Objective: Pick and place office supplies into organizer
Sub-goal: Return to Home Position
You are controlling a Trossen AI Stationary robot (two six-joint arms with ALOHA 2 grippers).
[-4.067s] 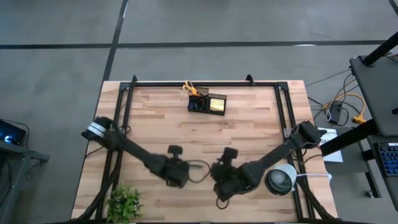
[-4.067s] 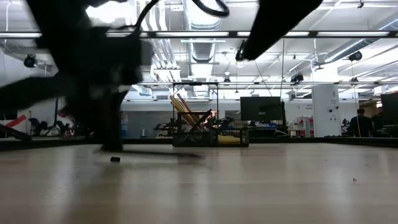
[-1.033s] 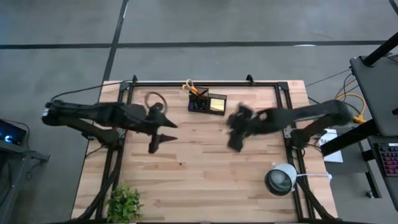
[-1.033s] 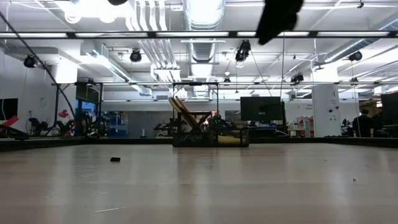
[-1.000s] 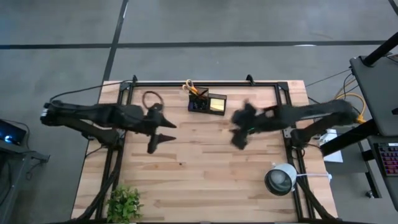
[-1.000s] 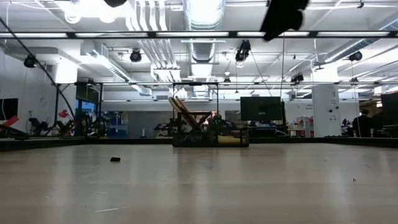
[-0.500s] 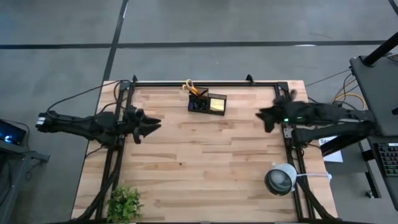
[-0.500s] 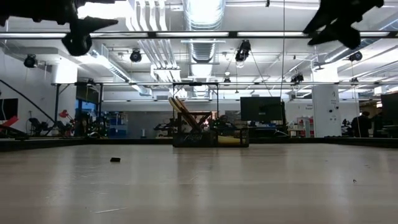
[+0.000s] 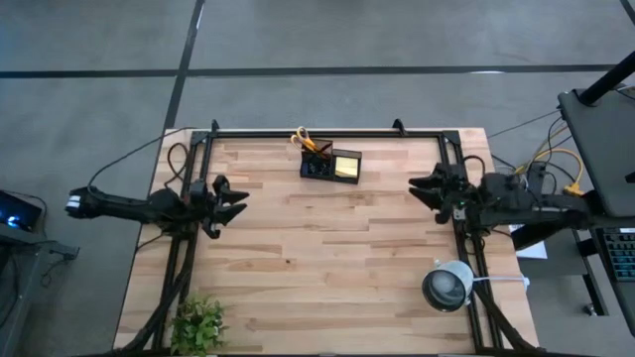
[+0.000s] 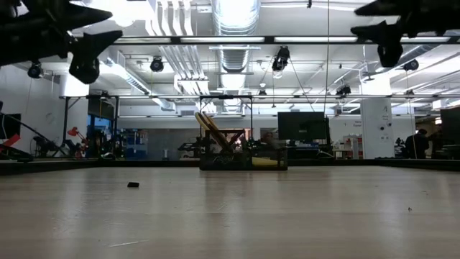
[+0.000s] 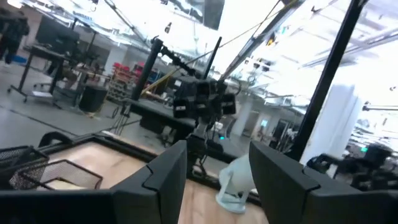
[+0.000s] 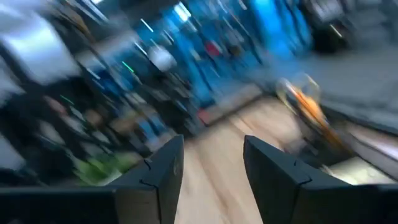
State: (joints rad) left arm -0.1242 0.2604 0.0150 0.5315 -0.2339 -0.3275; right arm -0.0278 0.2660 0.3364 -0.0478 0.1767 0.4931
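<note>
The dark organizer [image 9: 330, 166] stands near the middle of the table's far edge. It holds yellow-handled scissors [image 9: 302, 140], an orange pencil [image 9: 316, 149] and a yellow sticky-note pad [image 9: 346, 169]. In the low view the organizer [image 10: 243, 155] shows far off, and a tiny black clip [image 10: 133, 185] lies on the wood. My left gripper [image 9: 236, 201] hangs over the table's left edge, pointing inward and open on nothing [image 11: 217, 155]. My right gripper [image 9: 422, 185] is over the right edge, also open on nothing [image 12: 211, 146].
A green plant [image 9: 198, 324] stands at the near left corner and a round grey-white lamp [image 9: 448, 286] at the near right. Black frame rails [image 9: 327, 132] run along the far edge and both sides. Bare wood [image 9: 327, 258] lies between the arms.
Both arms have drawn back from the middle of the table, the left toward the left edge and upward, the right toward the right edge. Each gripper has tipped up from slanting down to about level. The organizer and the clip have not moved.
</note>
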